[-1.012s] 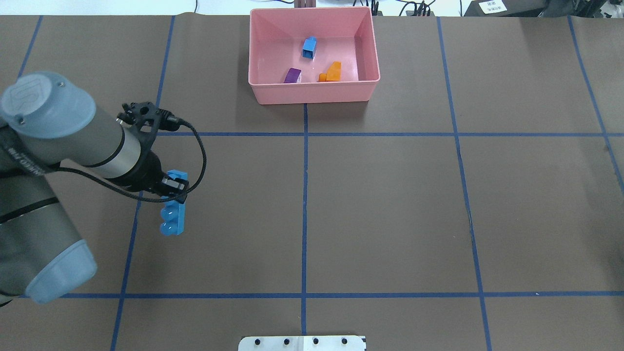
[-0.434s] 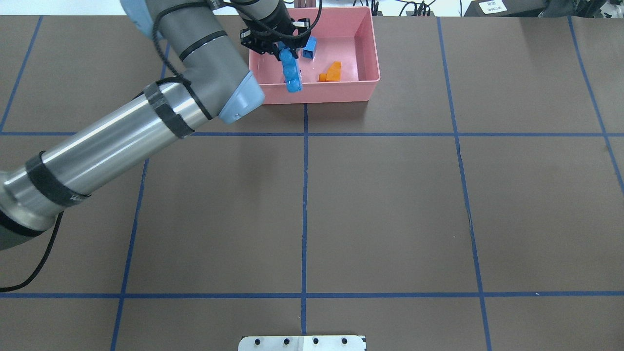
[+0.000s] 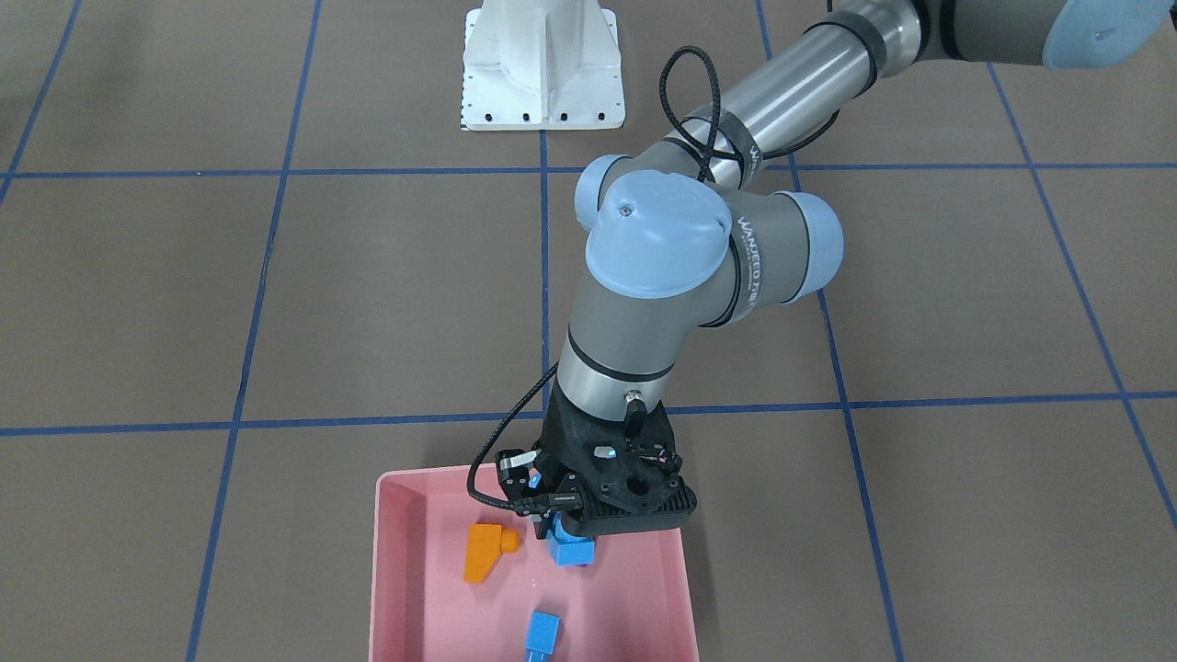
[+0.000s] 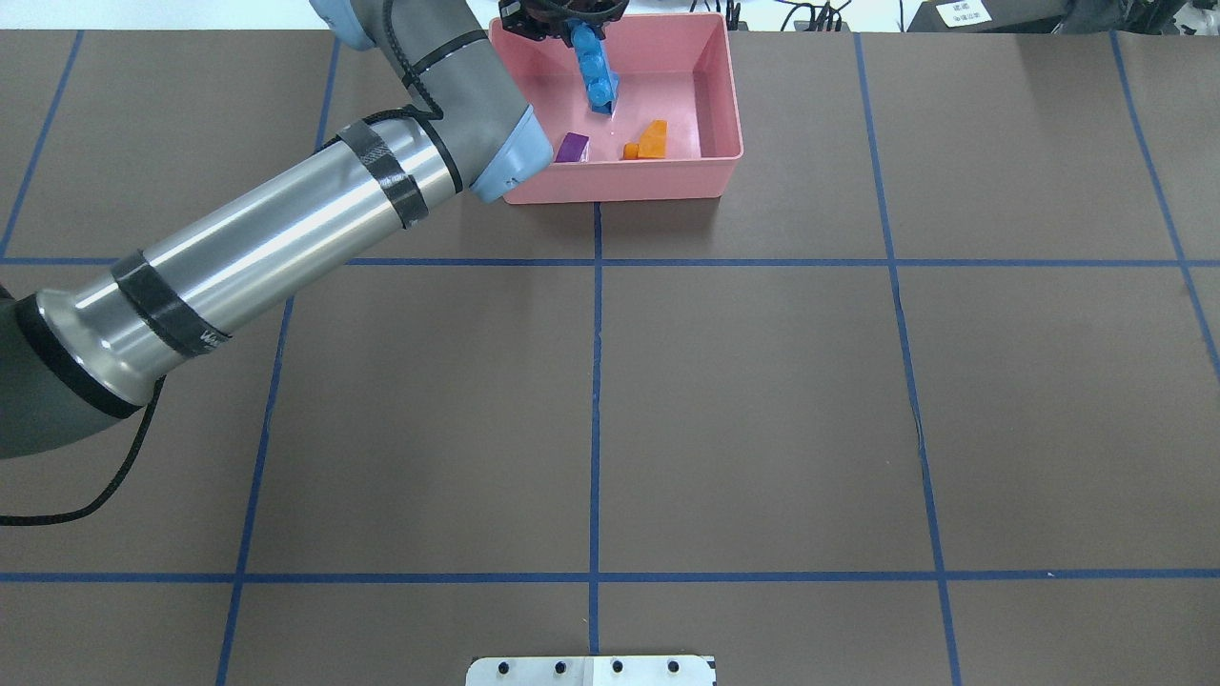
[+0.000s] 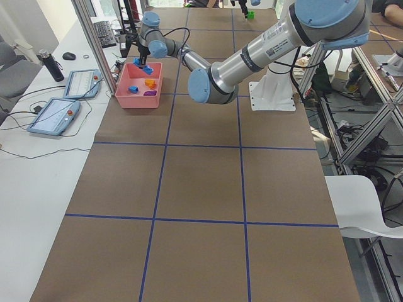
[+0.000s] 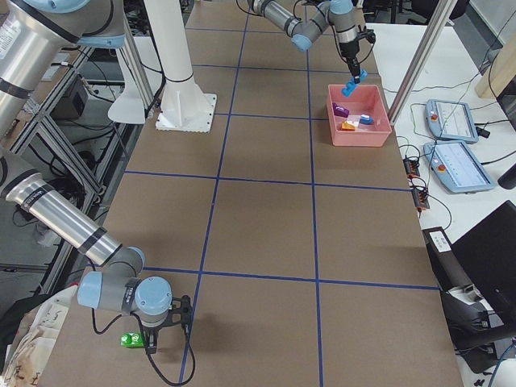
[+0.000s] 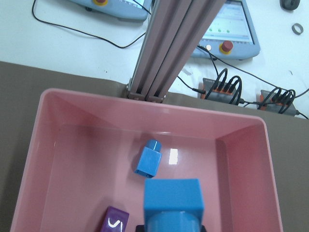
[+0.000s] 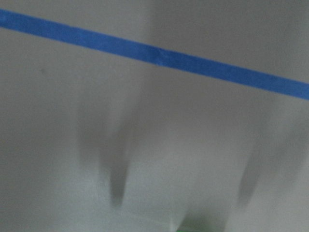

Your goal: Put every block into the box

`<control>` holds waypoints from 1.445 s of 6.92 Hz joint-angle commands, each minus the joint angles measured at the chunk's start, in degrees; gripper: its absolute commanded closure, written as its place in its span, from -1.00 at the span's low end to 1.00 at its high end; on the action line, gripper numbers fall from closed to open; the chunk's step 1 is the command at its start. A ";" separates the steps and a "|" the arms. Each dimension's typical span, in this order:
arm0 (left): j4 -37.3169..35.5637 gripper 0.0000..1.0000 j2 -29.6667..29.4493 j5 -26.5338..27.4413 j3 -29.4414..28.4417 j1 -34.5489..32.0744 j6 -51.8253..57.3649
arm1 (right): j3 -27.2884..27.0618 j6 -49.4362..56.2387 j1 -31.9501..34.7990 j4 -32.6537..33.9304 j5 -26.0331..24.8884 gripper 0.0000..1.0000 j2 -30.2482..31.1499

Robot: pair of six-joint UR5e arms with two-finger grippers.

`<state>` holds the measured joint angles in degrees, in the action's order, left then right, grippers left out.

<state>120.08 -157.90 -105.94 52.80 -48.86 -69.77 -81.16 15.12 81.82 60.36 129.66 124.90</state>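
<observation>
Our left gripper is clamped on the long blue block, which we see hanging over the pink box at the worktop's far edge. Our right gripper is near the green block by a robot-side corner, and it is wide open.

My overhead looks forward and down on the worktop; the front camera faces it, steeply down; both share the box. Two end cameras look along the worktop. My left wrist camera sits close above the box; the right, blurred, hugs the worktop.
</observation>
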 commanded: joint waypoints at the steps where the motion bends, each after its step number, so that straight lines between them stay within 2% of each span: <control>1: 5.77 0.55 -1.18 4.07 -5.94 0.08 -0.02 | 2.93 1.05 0.18 -0.07 0.07 -0.96 0.16; 2: 5.78 -0.35 -1.18 4.16 -6.13 0.08 0.16 | 3.99 1.58 0.18 -0.07 -0.19 -0.96 0.16; 3: 5.69 -0.65 -1.18 4.69 -6.13 0.08 0.25 | 4.34 1.41 0.70 -1.29 0.24 -0.72 0.16; 4: 5.69 -0.98 -1.27 4.69 -6.04 0.08 0.25 | 4.52 0.71 1.05 -2.34 0.33 0.86 0.16; 5: 5.69 -0.98 -1.18 4.60 -6.04 -0.09 0.16 | 4.44 1.49 1.14 -2.35 0.42 1.00 0.16; 6: 5.17 -0.98 -0.92 4.17 -5.43 -0.18 0.77 | 3.30 1.49 2.19 -2.61 0.94 1.00 0.69; 7: 1.77 -0.98 1.60 -0.10 -2.38 -0.01 1.82 | 0.16 1.41 3.77 -2.01 2.77 1.00 0.69; 8: -4.44 -0.98 4.67 -5.19 4.52 -0.70 5.05 | -2.57 0.36 5.44 -1.74 3.05 1.00 -0.96; 9: -7.99 -0.98 13.14 -6.11 15.47 -0.97 8.82 | -9.47 -5.65 5.45 4.35 4.97 1.00 -5.59; 10: -8.46 -0.98 22.37 -6.21 24.54 -1.23 13.04 | -16.85 -15.55 5.45 14.85 6.99 1.00 -13.29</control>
<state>113.87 -145.60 -111.11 66.18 -49.74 -61.49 -89.84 9.06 87.04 65.30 134.42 119.08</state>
